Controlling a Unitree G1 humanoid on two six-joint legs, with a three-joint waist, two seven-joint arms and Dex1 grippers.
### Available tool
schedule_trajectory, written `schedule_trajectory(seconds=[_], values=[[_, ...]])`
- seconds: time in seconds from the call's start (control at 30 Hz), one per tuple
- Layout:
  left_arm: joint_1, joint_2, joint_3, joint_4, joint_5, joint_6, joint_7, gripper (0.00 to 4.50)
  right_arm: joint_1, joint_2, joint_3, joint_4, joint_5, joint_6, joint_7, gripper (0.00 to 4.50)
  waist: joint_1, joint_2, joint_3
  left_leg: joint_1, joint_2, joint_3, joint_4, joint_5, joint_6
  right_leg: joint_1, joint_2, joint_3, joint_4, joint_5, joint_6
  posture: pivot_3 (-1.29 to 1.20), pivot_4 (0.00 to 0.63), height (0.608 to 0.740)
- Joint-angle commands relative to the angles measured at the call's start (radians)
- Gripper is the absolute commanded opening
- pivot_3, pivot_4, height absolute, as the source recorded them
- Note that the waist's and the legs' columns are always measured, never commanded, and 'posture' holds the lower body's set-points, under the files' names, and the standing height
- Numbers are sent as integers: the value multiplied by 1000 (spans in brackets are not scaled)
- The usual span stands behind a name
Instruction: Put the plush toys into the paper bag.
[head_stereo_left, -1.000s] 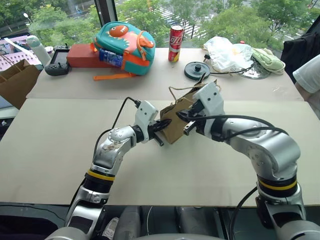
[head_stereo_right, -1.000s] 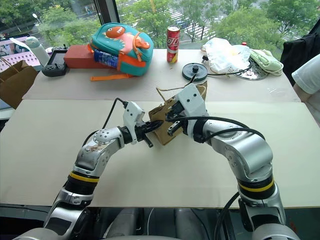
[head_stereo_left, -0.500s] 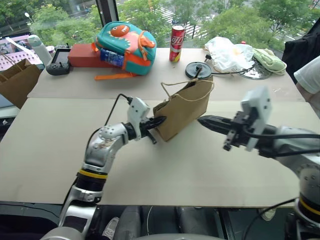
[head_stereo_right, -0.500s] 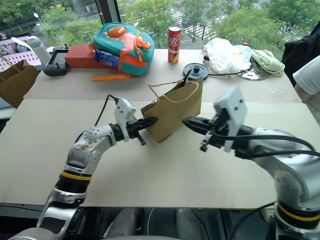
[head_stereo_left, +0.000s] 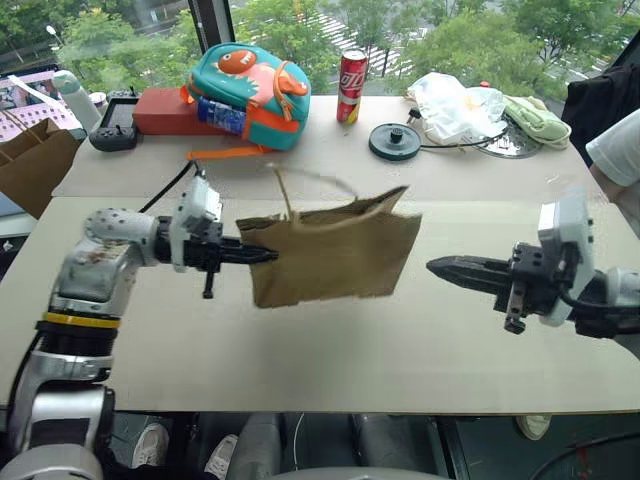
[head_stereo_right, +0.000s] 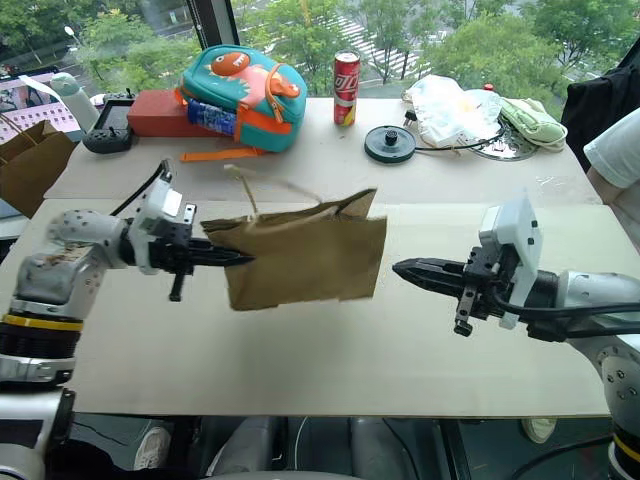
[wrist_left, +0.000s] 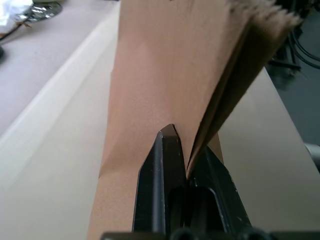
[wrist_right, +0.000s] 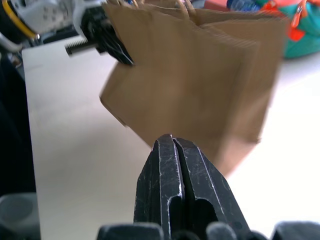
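You see the left claw (head_stereo_left: 262, 256) pinching one edge of the paper bag (head_stereo_left: 335, 258), holding it above the counter (head_stereo_left: 300, 340). The right claw (head_stereo_left: 447, 267) is pressed together, empty, near the bag's other side. Behind stands the fish backpack (head_stereo_left: 250, 92).

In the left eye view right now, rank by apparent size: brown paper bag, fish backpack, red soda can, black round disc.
1. Plain brown kraft paper bag, nearest the camera.
2. Teal-and-orange fish backpack.
3. Red soda can and black round disc look alike; unranked.
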Motion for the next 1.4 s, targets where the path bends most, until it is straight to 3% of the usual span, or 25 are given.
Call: schedule_trajectory(seconds=[0.03, 0.53, 0.63, 0.9, 1.23, 1.4], values=[[22, 26, -1, -58, -39, 0, -70, 9, 4, -38, -43, 20, -1, -61, 48, 0, 0, 0, 0, 0, 0, 0, 0, 0, 0, 0, 0, 0, 0, 0, 0, 0, 150, 733], [173, -13, -29, -79, 27, -173, -74, 9, -43, -121, -8, 47, 23, -88, 130, 0, 2, 0, 0, 0, 1, 0, 1, 0, 0, 0, 0, 0, 1, 0, 0, 0, 150, 733], [173, -13, -31, -72, 44, -197, -56, 791, -62, -124, 6, 54, 17, -91, 131, 0, 2, 0, 0, 0, 1, 0, 1, 0, 0, 0, 0, 0, 1, 0, 0, 0, 150, 733], [183, 22, -18, -107, 33, -161, -31, 3772, -63, -131, 32, 61, -5, -107, 139, 0, 2, 0, 0, 0, 1, 0, 1, 0, 0, 0, 0, 0, 1, 0, 0, 0, 150, 733], [127, 153, 54, -216, -107, 109, -25, 3772, -65, -130, 63, 68, -46, -132, 141, 0, 1, 0, 0, 0, 2, 0, 1, 0, 0, 0, 1, 0, 2, 0, 0, 0, 150, 733], [190, 161, 58, -296, -115, 125, -1, 3772, -81, -119, 96, 76, -63, -148, 130, 0, 1, 0, 0, 1, 2, 1, 1, 0, 0, 0, 0, 0, 2, -4, 7, 0, 150, 733]])
